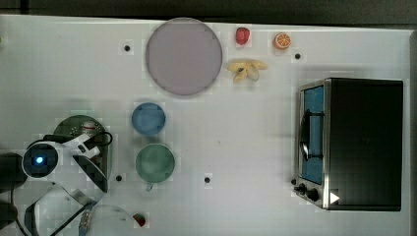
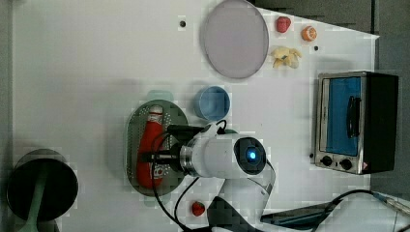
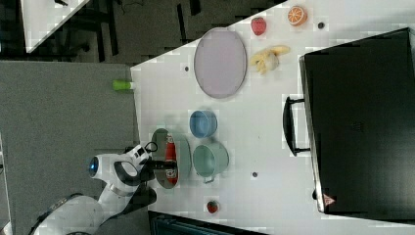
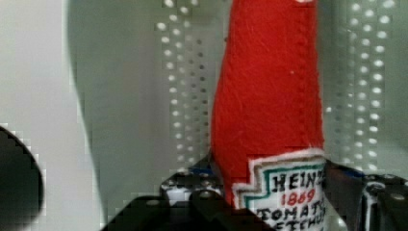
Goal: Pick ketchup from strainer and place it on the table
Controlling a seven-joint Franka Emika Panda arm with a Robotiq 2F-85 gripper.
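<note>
While the ketchup (image 2: 149,145) lies lengthwise in the strainer (image 2: 132,145) on the table (image 2: 87,63), your arm reaches in from the left view's right, gripper low and pointing nearly straight down over the bottle. Your gripper (image 2: 153,157) sits at the bottle's label end, one finger (image 4: 192,197) on each side of the label in the wrist view. The jaws already press the bottle.
</note>
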